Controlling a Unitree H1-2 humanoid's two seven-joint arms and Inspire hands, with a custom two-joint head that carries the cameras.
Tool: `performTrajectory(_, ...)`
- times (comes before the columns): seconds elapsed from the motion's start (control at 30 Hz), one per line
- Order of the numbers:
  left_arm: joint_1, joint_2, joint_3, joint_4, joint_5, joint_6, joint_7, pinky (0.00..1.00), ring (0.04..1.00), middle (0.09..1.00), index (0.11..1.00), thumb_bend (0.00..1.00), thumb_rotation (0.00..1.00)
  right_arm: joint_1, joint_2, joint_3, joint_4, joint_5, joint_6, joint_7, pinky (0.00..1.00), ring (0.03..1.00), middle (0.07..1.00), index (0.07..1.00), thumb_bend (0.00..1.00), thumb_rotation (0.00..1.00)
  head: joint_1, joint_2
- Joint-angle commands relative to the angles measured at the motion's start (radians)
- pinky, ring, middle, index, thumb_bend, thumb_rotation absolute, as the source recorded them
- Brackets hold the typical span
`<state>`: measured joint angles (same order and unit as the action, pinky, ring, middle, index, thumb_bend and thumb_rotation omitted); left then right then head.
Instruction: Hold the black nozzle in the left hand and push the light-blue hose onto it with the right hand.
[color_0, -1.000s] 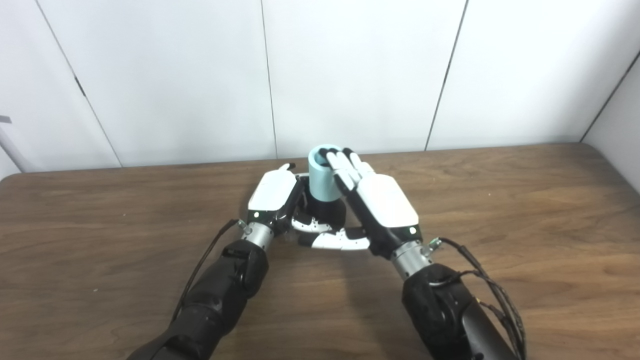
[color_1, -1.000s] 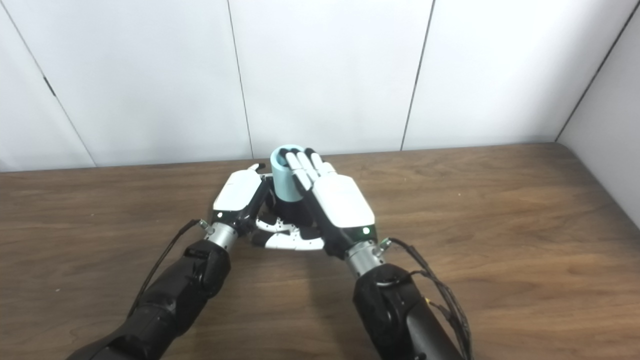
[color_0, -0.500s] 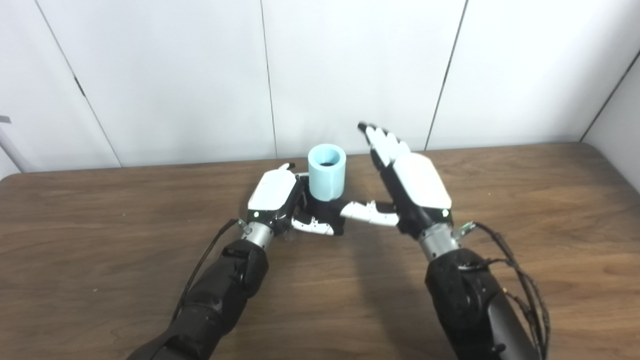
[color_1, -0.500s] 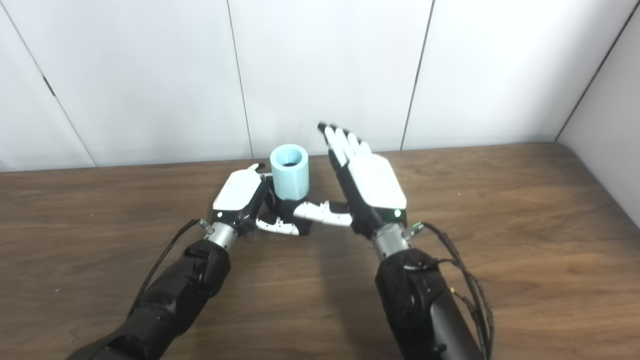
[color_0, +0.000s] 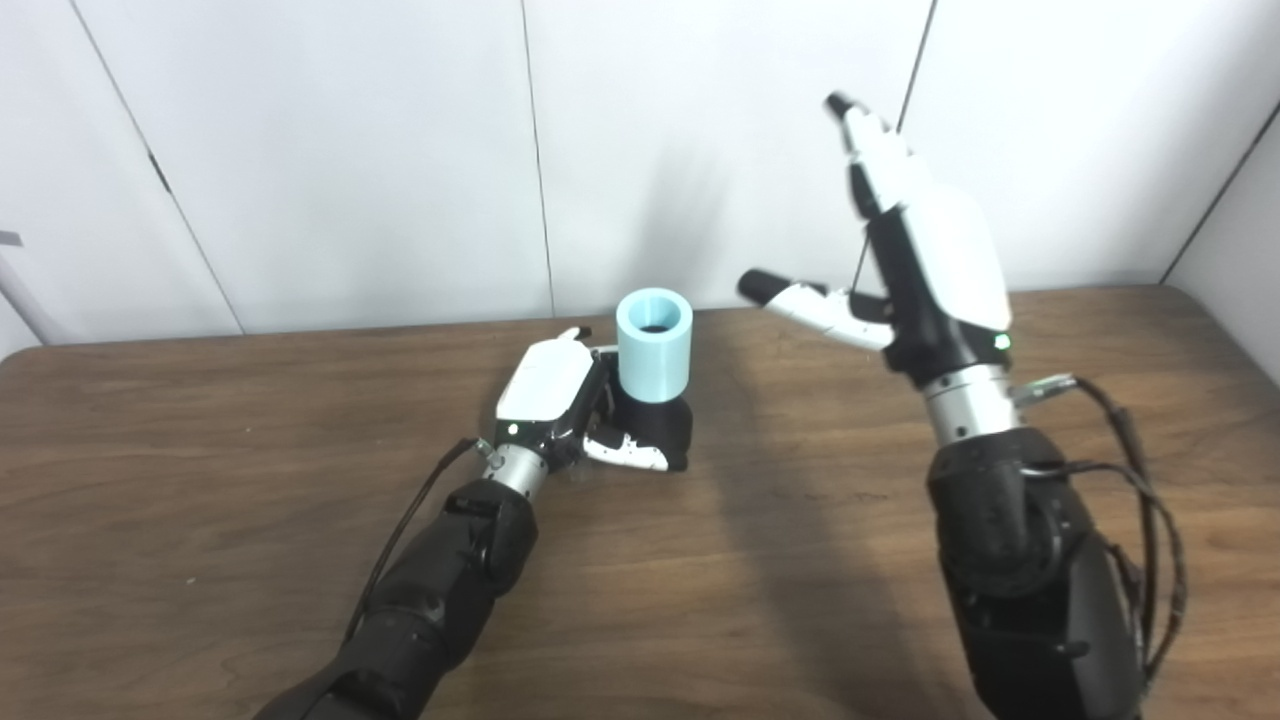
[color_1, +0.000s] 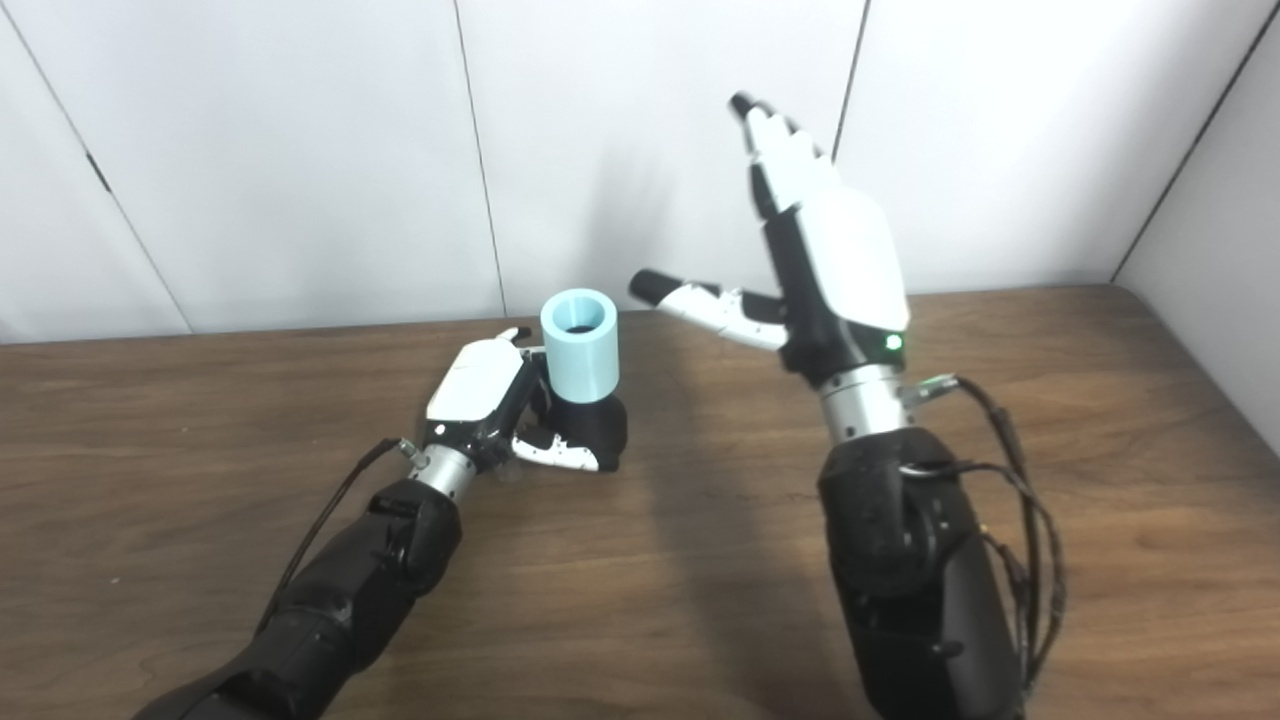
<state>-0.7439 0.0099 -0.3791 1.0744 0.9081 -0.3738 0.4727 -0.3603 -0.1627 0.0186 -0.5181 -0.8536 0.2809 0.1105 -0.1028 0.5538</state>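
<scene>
Table: a dark brown wood-grain table (color_0: 200, 560) fills the lower part of both views, its rounded far corners just short of the wall.
Arms: two black forearms come in from the bottom edge, the left one lying low along the wood, the right one standing steeply up.
Cables: a bundle of black cables (color_0: 1150, 560) loops down the outer side of the right forearm.
Left hand: the left hand (color_0: 545, 395) rests on the table near its middle, fingers wrapped round the black nozzle (color_0: 660, 430), which stands upright on the wood.
Hose: the light-blue hose (color_0: 654, 345), a short open-topped tube, sits upright on top of the nozzle, just beside the left hand's knuckles; its bore looks dark inside.
Right hand: the right hand (color_0: 920, 260) is held high above the table, well apart from the hose, fingers straight and spread, thumb pointing left towards the hose; it grasps nothing.
Change: a second ago the right hand lay against the top of the hose; half a second ago it was just beside it at table height; it has since lifted up and away to the right, while the left hand, nozzle and hose have stayed put.
Room: behind the table stands a wall (color_0: 720, 150) of plain white panels with thin dark seams, and a second white wall meets it at the far right.
</scene>
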Motion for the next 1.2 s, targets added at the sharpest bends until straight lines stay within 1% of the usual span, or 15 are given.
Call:
performTrajectory(0.0, 0.394, -0.086, -0.053, 0.278, -0.053, 0.004, -0.022, 0.94, 0.467, 0.448, 0.523, 0.5, 0.0, -0.148, -0.016, -0.042, -0.146, 0.028, -0.083, -0.089, 1.0, 1.0, 1.0, 1.0, 0.74, 0.96, -0.001, 0.001)
performTrajectory(0.07, 0.391, -0.086, -0.027, 0.282, -0.088, -0.013, -0.09, 0.96, 0.468, 0.468, 0.507, 0.5, 0.0, -0.149, -0.011, -0.042, -0.148, 0.024, -0.081, -0.085, 1.0, 1.0, 1.0, 1.0, 0.74, 0.95, -0.001, 0.001)
performTrajectory(0.1, 0.389, -0.086, -0.021, 0.284, -0.099, -0.012, -0.128, 0.95, 0.587, 0.521, 0.531, 0.61, 0.0, -0.151, -0.008, -0.043, -0.15, 0.025, -0.079, -0.083, 1.0, 1.0, 1.0, 1.0, 0.73, 0.95, -0.001, 0.001)
performTrajectory(0.13, 0.385, -0.087, -0.019, 0.288, -0.104, 0.002, -0.166, 0.94, 0.66, 0.616, 0.621, 0.79, 0.03, -0.151, -0.005, -0.044, -0.151, 0.027, -0.078, -0.082, 1.0, 1.0, 1.0, 1.0, 0.74, 0.94, -0.002, 0.002)
performTrajectory(0.17, 0.381, -0.088, -0.019, 0.291, -0.107, 0.022, -0.201, 0.94, 0.739, 0.709, 0.713, 0.9, 0.07, -0.151, -0.004, -0.045, -0.151, 0.032, -0.077, -0.082, 1.0, 1.0, 1.0, 1.0, 0.74, 0.94, -0.001, 0.002)
performTrajectory(0.2, 0.378, -0.089, -0.02, 0.293, -0.109, 0.039, -0.23, 0.97, 0.848, 0.826, 0.827, 0.97, 0.12, -0.152, -0.002, -0.044, -0.151, 0.035, -0.077, -0.081, 1.0, 1.0, 1.0, 1.0, 0.74, 0.93, -0.001, 0.002)
performTrajectory(0.23, 0.376, -0.09, -0.022, 0.294, -0.113, 0.051, -0.249, 0.98, 0.864, 0.842, 0.843, 0.97, 0.12, -0.152, -0.001, -0.044, -0.151, 0.038, -0.079, -0.082, 1.0, 1.0, 1.0, 1.0, 0.74, 0.93, -0.001, 0.001)
performTrajectory(0.3, 0.375, -0.091, -0.029, 0.294, -0.118, 0.069, -0.267, 1.0, 0.951, 0.922, 0.925, 1.0, 0.15, -0.155, 0.001, -0.045, -0.15, 0.044, -0.08, -0.084, 1.0, 1.0, 1.0, 1.0, 0.74, 0.93, -0.001, 0.0)
performTrajectory(0.4, 0.373, -0.092, -0.047, 0.295, -0.122, 0.083, -0.282, 1.0, 0.995, 0.969, 0.991, 1.0, 0.2, -0.164, 0.004, -0.048, -0.152, 0.052, -0.075, -0.084, 1.0, 1.0, 1.0, 1.0, 0.78, 0.95, -0.001, -0.001)
performTrajectory(0.5, 0.372, -0.09, -0.058, 0.296, -0.132, 0.08, -0.292, 1.0, 1.0, 0.987, 0.999, 1.0, 0.21, -0.171, 0.009, -0.049, -0.158, 0.049, -0.06, -0.075, 1.0, 1.0, 1.0, 1.0, 0.81, 0.96, 0.0, -0.002)
performTrajectory(0.73, 0.372, -0.088, -0.074, 0.295, -0.156, 0.083, -0.312, 1.0, 1.0, 0.993, 1.0, 1.0, 0.23, -0.177, 0.024, -0.046, -0.162, 0.048, -0.05, -0.072, 1.0, 1.0, 1.0, 1.0, 0.82, 0.96, -0.001, 0.0)
performTrajectory(1.03, 0.373, -0.082, -0.089, 0.29, -0.17, 0.081, -0.333, 1.0, 1.0, 0.975, 0.989, 1.0, 0.23, -0.162, 0.024, -0.036, -0.16, 0.03, -0.067, -0.07, 1.0, 1.0, 1.0, 1.0, 0.76, 0.95, 0.0, 0.002)
performTrajectory(1.17, 0.37, -0.075, -0.081, 0.295, -0.191, 0.09, -0.349, 1.0, 1.0, 0.977, 0.988, 1.0, 0.24, -0.152, 0.023, -0.035, -0.153, 0.031, -0.074, -0.077, 1.0, 1.0, 1.0, 1.0, 0.75, 0.95, 0.006, 0.0)
